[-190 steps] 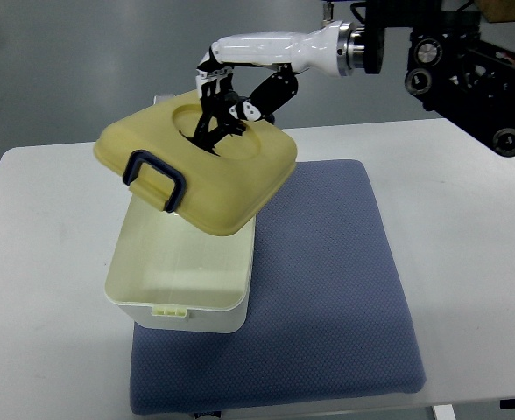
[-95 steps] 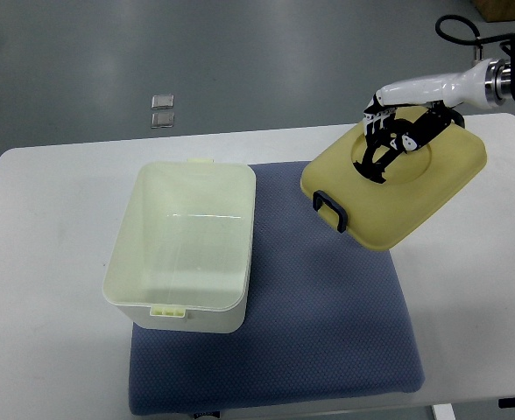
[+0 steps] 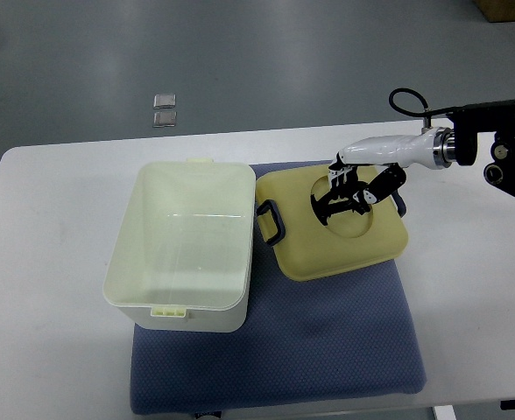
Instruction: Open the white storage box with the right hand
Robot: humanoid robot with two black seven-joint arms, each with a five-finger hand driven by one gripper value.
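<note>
The pale storage box (image 3: 120, 262) stands open and empty on the left part of the blue mat (image 3: 328, 350). Its yellowish lid (image 3: 349, 245) is held over the mat just right of the box, with the dark handle (image 3: 271, 220) facing the box. My right hand (image 3: 349, 191) comes in from the right. Its fingers are curled into the round recess on top of the lid and still hold it. The left arm is not in view.
The mat lies on a white table (image 3: 47, 262). My right forearm and its dark mount (image 3: 503, 149) hang over the table's right rear corner. Two small grey squares (image 3: 163, 109) lie on the floor beyond the table.
My right hand carried the lid off the box to the right, then brought it back left and down. The lid is still being lowered toward the mat beside the box.
</note>
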